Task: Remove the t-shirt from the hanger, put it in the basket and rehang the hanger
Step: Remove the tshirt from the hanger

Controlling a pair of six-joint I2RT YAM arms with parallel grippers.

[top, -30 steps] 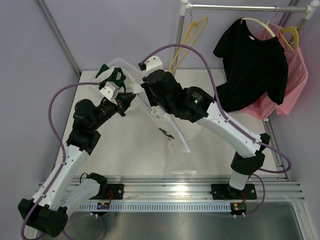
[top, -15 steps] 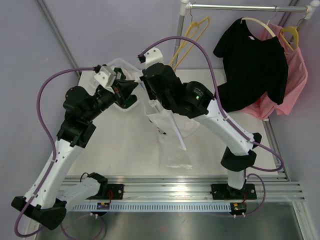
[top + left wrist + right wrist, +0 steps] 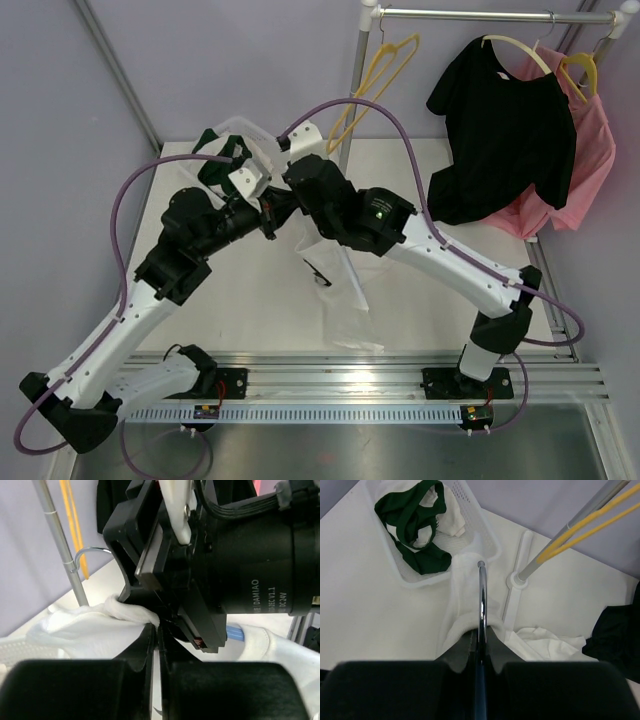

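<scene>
Overhead and wrist views of two robot arms at a white table [image 3: 240,300] with pale lilac walls around it. The only readable writing was on the black motor housing of the right arm [image 3: 260,555], which said "DAMIAO" and "24V". A white basket [image 3: 487,535] sat at the table's far corner and held a dark green cloth [image 3: 415,515] among white fabric. Just beside the basket, the right gripper [image 3: 480,635] was pressed together on the thin metal hook of a hanger [image 3: 481,595], and the hook pointed up and away toward the basket. A white t-shirt [image 3: 345,290] hung from the hanger, collar at the hook, its length running from the basket toward the metal rail [image 3: 400,375] at the near edge. The left gripper [image 3: 156,630] was closed, pinching a fold of that shirt near the collar. A metal rack pole [image 3: 355,90] rose near the basket with a bare yellow hanger [image 3: 375,80] on it. Well apart from the basket, beyond the pole, hung a black t-shirt [image 3: 510,120] and a pink garment [image 3: 590,150].
</scene>
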